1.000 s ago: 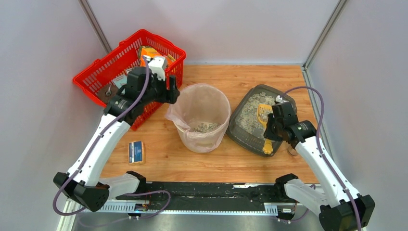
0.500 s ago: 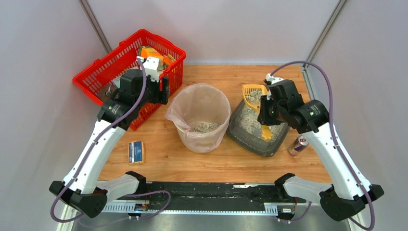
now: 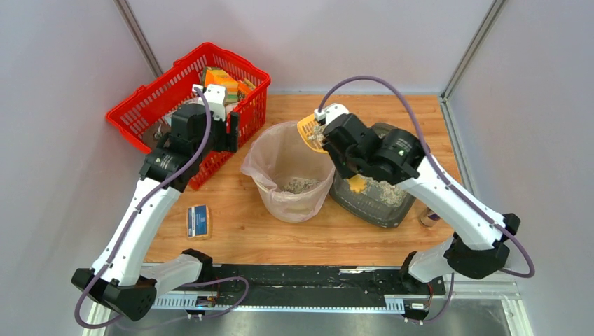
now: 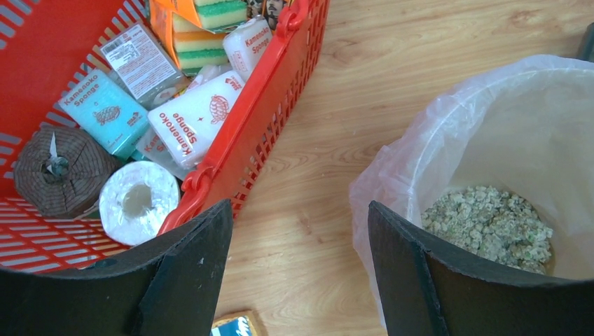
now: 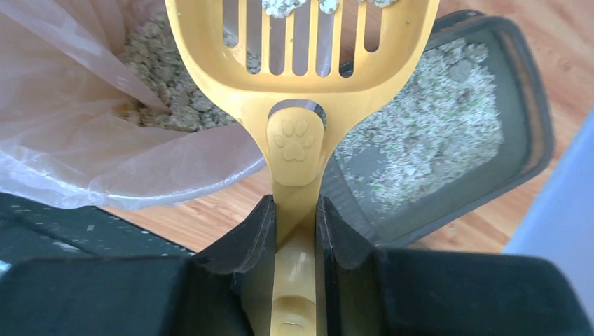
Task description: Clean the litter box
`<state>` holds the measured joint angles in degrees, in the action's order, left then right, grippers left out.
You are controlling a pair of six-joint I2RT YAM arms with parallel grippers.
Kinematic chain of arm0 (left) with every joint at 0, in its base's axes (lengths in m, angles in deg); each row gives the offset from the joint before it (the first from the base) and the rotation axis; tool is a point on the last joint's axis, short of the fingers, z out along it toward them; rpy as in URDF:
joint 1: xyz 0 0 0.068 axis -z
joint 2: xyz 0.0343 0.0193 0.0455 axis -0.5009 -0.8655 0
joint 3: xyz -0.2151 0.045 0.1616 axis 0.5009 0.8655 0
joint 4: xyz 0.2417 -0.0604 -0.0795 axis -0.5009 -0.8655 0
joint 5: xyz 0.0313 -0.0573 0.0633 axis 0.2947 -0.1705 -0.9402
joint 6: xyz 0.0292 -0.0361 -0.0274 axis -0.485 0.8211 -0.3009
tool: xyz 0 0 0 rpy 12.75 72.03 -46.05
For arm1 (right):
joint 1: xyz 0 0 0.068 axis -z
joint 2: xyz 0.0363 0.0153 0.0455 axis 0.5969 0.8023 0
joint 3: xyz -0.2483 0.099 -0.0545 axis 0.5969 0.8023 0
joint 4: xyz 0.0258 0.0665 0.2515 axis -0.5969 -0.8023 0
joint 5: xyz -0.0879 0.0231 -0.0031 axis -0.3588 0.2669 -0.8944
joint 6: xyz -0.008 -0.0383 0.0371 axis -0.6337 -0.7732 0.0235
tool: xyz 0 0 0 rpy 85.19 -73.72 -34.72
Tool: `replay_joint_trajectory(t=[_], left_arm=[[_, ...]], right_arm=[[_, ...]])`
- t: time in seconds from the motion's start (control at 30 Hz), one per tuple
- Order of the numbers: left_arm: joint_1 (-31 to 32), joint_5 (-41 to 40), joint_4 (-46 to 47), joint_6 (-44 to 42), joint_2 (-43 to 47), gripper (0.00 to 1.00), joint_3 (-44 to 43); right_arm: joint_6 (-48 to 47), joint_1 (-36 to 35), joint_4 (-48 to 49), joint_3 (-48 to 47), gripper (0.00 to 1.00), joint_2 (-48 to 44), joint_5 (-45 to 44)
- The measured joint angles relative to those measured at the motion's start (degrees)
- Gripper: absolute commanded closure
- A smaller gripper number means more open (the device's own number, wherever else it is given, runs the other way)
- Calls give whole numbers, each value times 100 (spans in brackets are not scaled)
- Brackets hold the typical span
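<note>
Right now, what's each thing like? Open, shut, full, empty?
Red mesh shopping basket: upright, holding sponges and rolls.
Round beige bin with clear bag liner: upright, some litter at bottom.
Shallow dark grey plastic litter box: thin litter, bare patch showing.
Yellow slotted plastic scoop: gripped by its handle, few litter clumps in it, at the bin's rim.
Right gripper: shut on the scoop.
Left gripper: open, empty, between basket and bin.

Count: one litter box (image 3: 370, 210), right of centre; one lined bin (image 3: 294, 206), centre; one yellow scoop (image 3: 309, 131); one red basket (image 3: 253, 101), upper left; one small packet (image 3: 199, 221), lower left.
</note>
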<state>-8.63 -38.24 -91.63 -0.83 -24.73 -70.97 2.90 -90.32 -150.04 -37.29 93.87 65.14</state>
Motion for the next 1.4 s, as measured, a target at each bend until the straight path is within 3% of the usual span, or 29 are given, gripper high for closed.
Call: replay_joint_trajectory(t=[0.37,0.57,0.87,1.4], left_arm=[[-4,245,20,15,-94,22,28],[-4,293,20,15,-151,22,28],[-7,522,20,37,-289,22,28],[-7,765,13,55,-472,22,28]], right_arm=[[-1215,-754,326,782,100,74,-1641],[-2236,-960,1152,1917,100,-752,-1956],[-3460,-1034,2597,2817,100,-2000,-1860],[-5322,-1574,3845,3644,100,-1515,-2841]])
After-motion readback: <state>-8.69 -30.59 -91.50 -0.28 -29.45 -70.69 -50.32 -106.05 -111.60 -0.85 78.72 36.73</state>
